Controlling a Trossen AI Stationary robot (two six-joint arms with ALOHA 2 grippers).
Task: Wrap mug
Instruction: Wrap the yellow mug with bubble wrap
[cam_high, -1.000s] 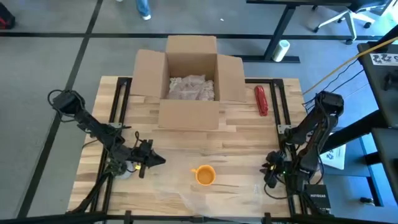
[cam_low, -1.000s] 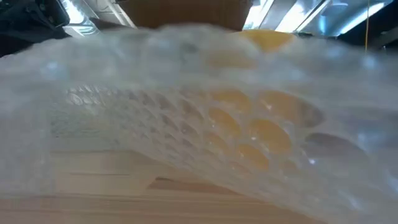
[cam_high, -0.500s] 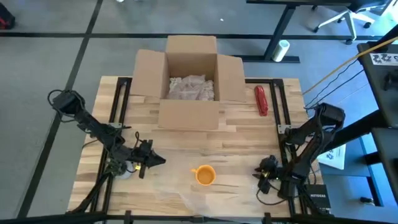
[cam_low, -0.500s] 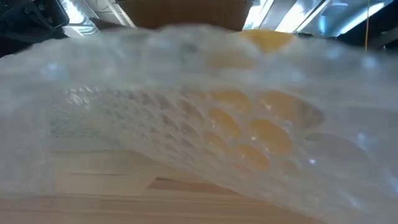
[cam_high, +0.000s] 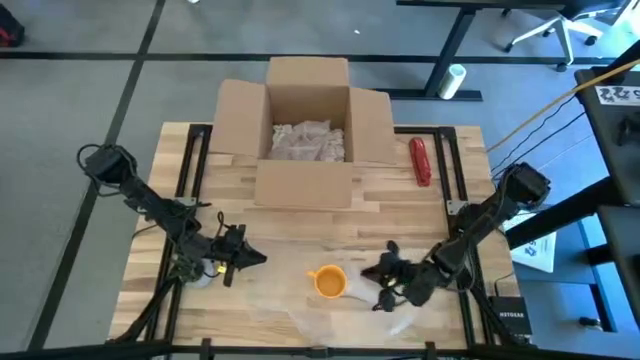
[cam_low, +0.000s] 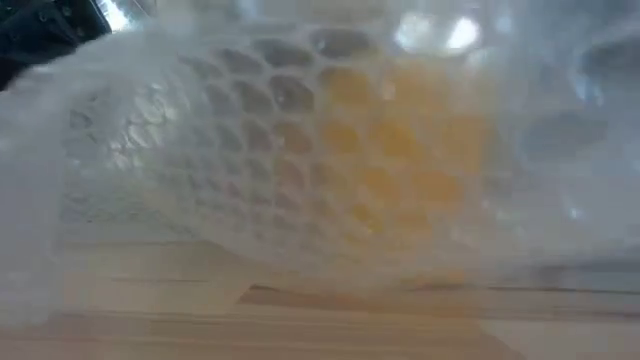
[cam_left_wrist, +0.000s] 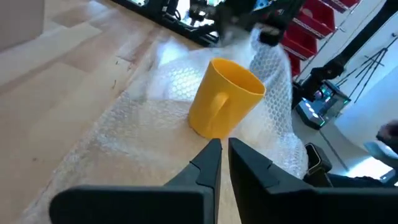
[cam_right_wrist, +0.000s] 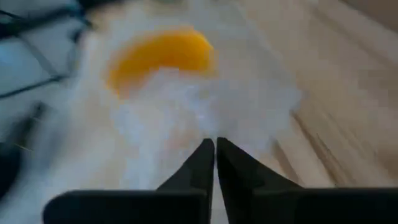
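Note:
A yellow mug (cam_high: 328, 282) stands upright on a clear bubble-wrap sheet (cam_high: 300, 318) near the table's front edge. My right gripper (cam_high: 384, 283) is just right of the mug and shut on the wrap. The left wrist view shows the raised wrap (cam_left_wrist: 272, 78) standing beside the mug (cam_left_wrist: 224, 99). In the low view the wrap (cam_low: 250, 150) fills the picture and the mug (cam_low: 410, 170) shows through it. My left gripper (cam_high: 256, 259) waits shut, left of the mug. My right gripper pinches the bubble wrap's right-hand edge (cam_right_wrist: 211, 127) between its two fingers, coming level from the table's right side. That edge is lifted off the table and stands up against the mug's right side, while the rest of the sheet lies under the mug.
An open cardboard box (cam_high: 308, 130) with crumpled wrap inside stands at the table's far middle. A red object (cam_high: 420, 160) lies to its right. Bare wood lies between the box and the mug.
My right gripper has swung from the table's near right corner toward the mug. It has drawn the wrap's right edge up and over against the mug. The mug and the sheet under it have stayed in place.

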